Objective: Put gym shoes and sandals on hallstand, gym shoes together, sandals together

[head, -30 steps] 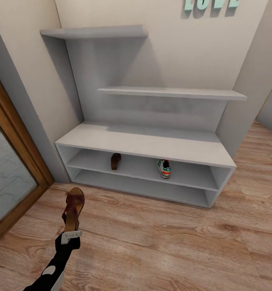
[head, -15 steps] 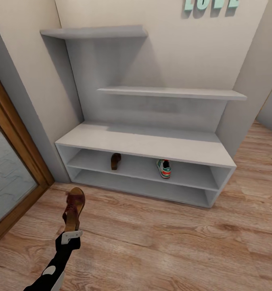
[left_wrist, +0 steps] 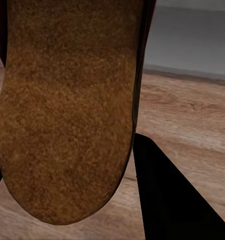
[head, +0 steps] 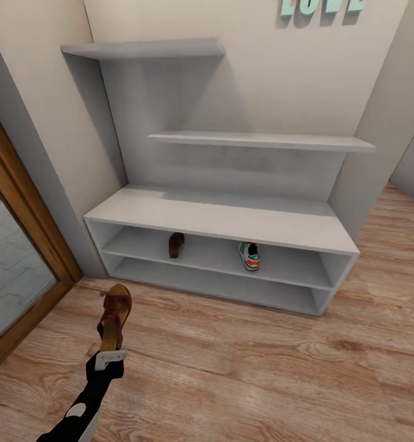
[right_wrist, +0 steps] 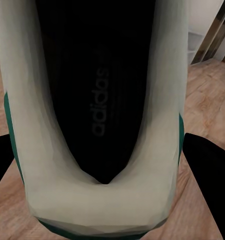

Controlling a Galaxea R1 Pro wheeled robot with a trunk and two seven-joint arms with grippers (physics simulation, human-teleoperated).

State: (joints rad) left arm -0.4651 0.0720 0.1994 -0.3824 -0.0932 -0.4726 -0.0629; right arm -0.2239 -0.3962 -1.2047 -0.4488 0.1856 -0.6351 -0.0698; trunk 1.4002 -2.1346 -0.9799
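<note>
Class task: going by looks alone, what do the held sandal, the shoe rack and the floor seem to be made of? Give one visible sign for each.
Held sandal: reddish-brown straps with a dull sheen suggest leather; its tan sole looks grainy, perhaps cork or suede.
Shoe rack: smooth, matte pale-grey panels, probably painted board.
Floor: brown planks with grain lines, wood or laminate.

The left arm (head: 78, 411) reaches forward and up from the lower left of the head view, black with white patches, ending in the left hand (head: 110, 358), which is clamped on the heel end of a sandal (head: 113, 316) held out ahead of it. In the right wrist view, the right hand (right_wrist: 105, 200) grips a gym shoe (right_wrist: 100, 150), dark fingers (right_wrist: 207, 170) on either side.
</note>
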